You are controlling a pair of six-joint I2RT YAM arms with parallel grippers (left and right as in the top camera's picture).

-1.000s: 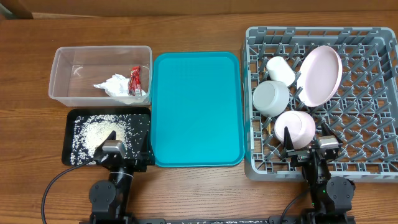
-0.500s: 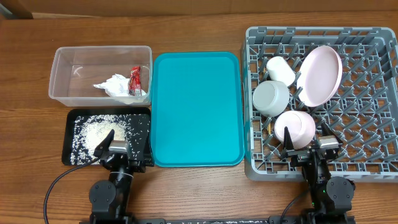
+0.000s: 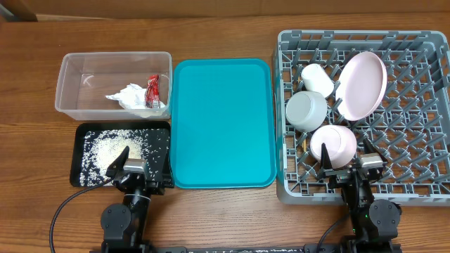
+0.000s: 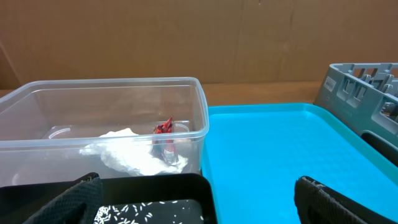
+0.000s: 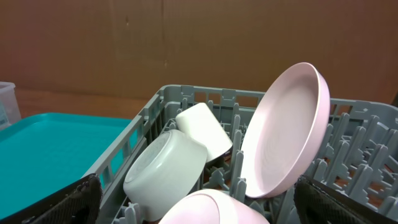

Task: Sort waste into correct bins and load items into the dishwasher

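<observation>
wooden table; grey dish rack holds plate, pink bowl, grey bowl, cup; teal tray lies between it and the clear tub holding tissue and red wrapper, its print unreadable; rice covers the black tray; left end effector and right end effector gape, released, empty.

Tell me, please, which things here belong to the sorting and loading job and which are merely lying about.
Job: red wrapper, tissue, rice, clear tub, black tray, cup, grey bowl, pink bowl, plate, dish rack.
Lying about: teal serving tray.
</observation>
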